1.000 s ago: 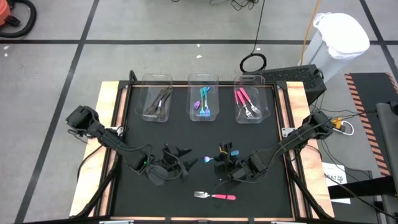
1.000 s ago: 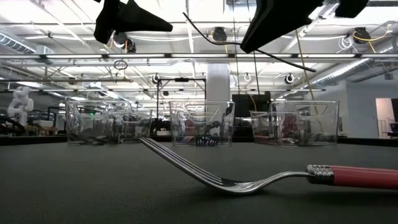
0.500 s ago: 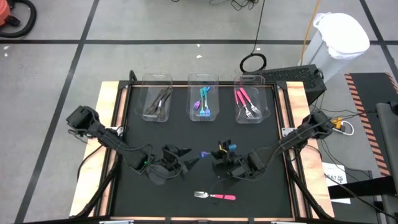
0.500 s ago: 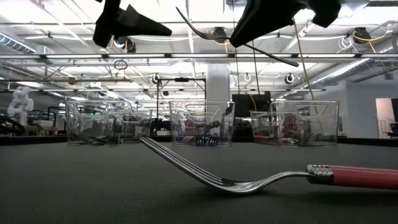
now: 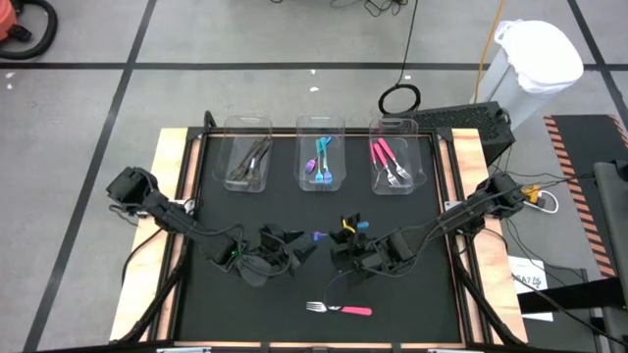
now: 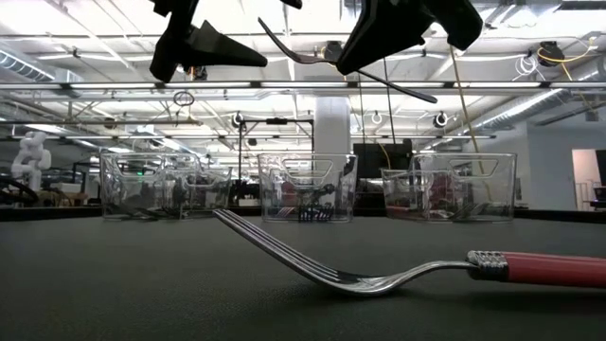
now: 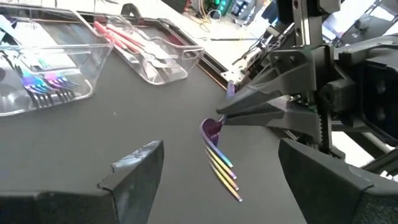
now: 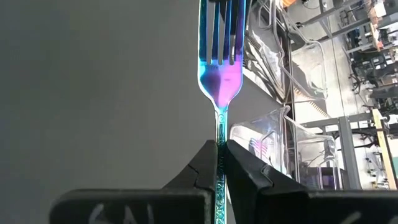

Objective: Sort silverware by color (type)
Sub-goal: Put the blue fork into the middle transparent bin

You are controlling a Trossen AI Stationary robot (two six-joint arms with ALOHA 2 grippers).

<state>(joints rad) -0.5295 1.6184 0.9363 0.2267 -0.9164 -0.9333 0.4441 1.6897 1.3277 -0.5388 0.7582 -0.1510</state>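
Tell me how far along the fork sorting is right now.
Mostly done: dark forks sit in the left bin, blue ones in the middle bin, pink ones in the right bin. In hand: the right gripper pinches an iridescent fork above the mat, left gripper open nearby. Left: one pink fork on the mat.

Your black table (image 5: 211, 206) carries three clear bins (image 5: 321, 165) well beyond both grippers' fingers, and a pink-handled fork (image 5: 339, 310) just short of them.
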